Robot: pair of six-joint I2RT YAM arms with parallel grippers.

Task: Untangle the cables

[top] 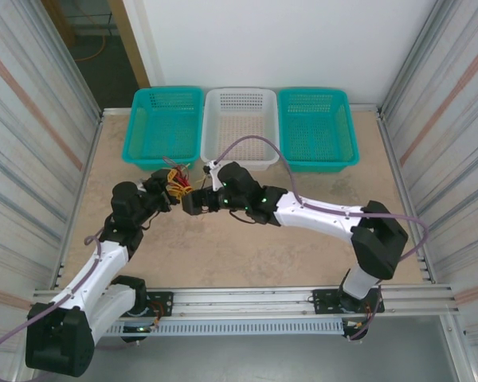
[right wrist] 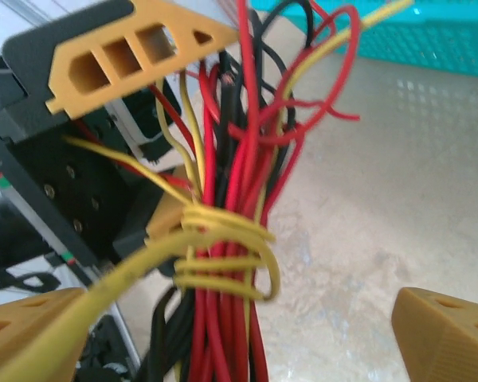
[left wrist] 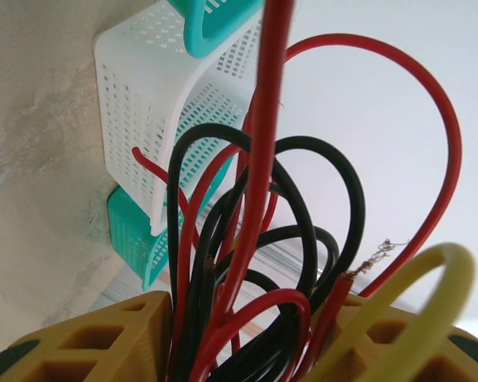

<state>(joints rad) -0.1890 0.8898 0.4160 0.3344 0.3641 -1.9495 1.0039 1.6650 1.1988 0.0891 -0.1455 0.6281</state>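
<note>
Looking down from above, the left hand [top: 169,196] grips the cables [top: 178,181] above the surface [top: 223,255]. The right hand [top: 190,203] is just beside them, facing the left. Baskets [top: 240,91] stand beyond both hands.

At the left wrist, red and black cables [left wrist: 255,199] rise in loops from between the left hand's fingers [left wrist: 95,342], which are closed on them. A yellow loop [left wrist: 438,270] curves at the right.

At the right wrist, the right hand [right wrist: 231,334] stands wide, its fingers [right wrist: 446,326] either side of the bundle. Between them a yellow cable [right wrist: 223,263] winds round the red and black ones.
</note>
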